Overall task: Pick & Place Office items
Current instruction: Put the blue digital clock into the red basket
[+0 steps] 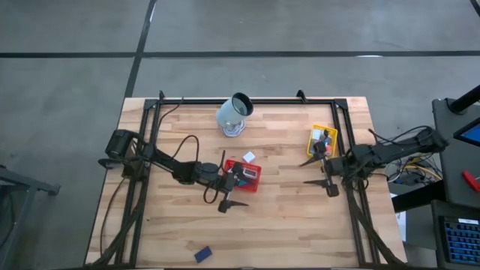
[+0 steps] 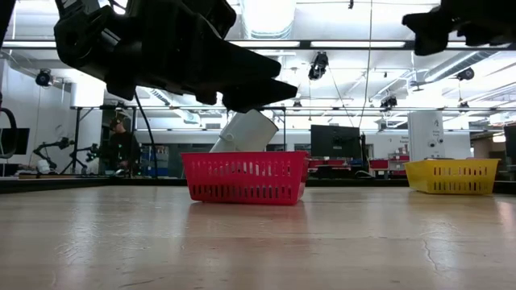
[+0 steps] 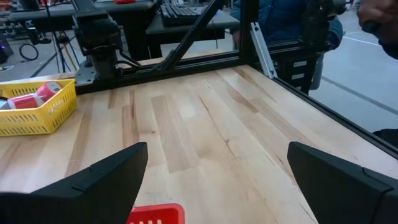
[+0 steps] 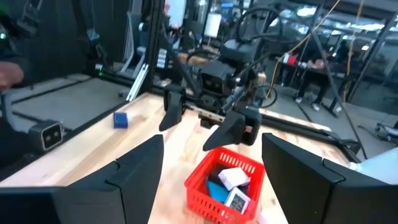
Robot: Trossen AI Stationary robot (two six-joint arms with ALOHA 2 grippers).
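Left gripper [image 1: 226,191] hangs with jaws spread, empty, by the red tray [image 1: 244,175]. Loose blue block [image 1: 202,255] lies well apart toward the near table edge, long axis slanted; bare wood between. Right gripper [image 1: 321,172], likewise spread and empty, sits farther off beside the yellow tray [image 1: 323,139].

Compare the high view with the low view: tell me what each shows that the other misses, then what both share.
Only the high view shows the blue block lying alone near the table's front edge, the white item on the wood beside the red tray, and the items inside both trays.

Only the low view shows the room behind the table, with monitors and ceiling lights.

Both show the red tray, the yellow tray, the tipped cup, and both arms raised above the table, the left gripper open by the red tray.
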